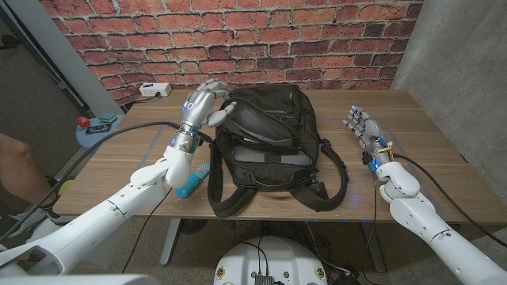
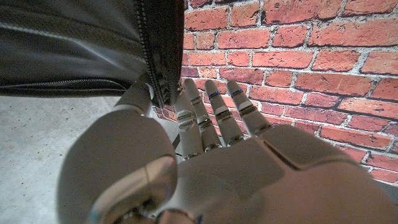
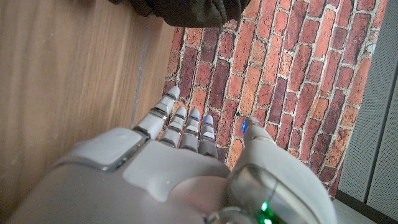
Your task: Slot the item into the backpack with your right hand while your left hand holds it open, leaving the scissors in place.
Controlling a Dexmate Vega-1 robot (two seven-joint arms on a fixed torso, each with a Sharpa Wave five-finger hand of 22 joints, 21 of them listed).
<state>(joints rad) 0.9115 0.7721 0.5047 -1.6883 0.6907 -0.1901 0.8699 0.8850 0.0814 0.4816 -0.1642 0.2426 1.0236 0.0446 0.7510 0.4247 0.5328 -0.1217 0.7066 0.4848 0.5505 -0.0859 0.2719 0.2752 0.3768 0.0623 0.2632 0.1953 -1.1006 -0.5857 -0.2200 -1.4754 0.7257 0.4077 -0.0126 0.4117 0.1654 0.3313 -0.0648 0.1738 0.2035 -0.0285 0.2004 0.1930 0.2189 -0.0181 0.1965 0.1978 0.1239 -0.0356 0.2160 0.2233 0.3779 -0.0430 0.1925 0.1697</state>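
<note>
Blue item (image 1: pixel 192 181): at the table's (image 1: pixel 428 150) near edge, partly hidden by the left forearm; looks like a hairbrush
Backpack (image 1: pixel 269 146): mid-table, interior dark
Right hand (image 1: pixel 364 129): released, fingers spread, apart from backpack
Left hand (image 1: pixel 207 103): grasping the backpack's zipper edge (image 2: pixel 163 74)

A red brick wall (image 1: pixel 238 39) rises behind the wooden table (image 1: pixel 428 150); grey panel (image 1: pixel 467 55) at right.

Lab or test room: brick wall (image 1: pixel 238 32), wooden table (image 1: pixel 444 150), power strip (image 1: pixel 155 89), grey panel (image 1: pixel 467 47).
</note>
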